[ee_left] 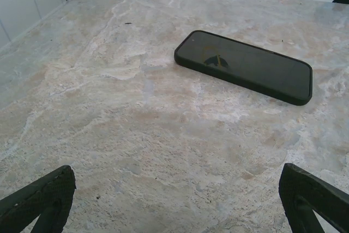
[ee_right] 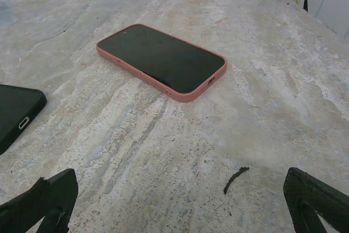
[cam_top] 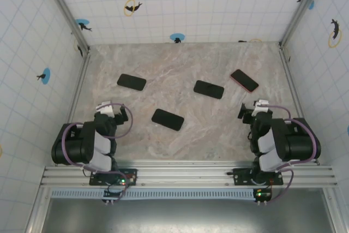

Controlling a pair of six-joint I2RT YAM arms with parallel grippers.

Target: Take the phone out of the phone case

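Hovering low, my left gripper [ee_left: 180,197] gapes empty before a black-cased phone [ee_left: 244,66], far left; my right gripper [ee_right: 182,200], equally wide, faces a pink-cased phone [ee_right: 162,60], far right.

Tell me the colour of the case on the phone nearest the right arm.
The case is salmon pink; the right wrist view shows it best.

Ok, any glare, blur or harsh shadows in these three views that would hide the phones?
Top external: even, soft light, no blur; the tiled walls lean outward from the wide lens. Left wrist: sharp; the black-cased phone carries a small reflection on its screen, nothing washed out. Right wrist: sharp; the pink-cased phone shows only a dull sheen and a thin shadow along its near edge.
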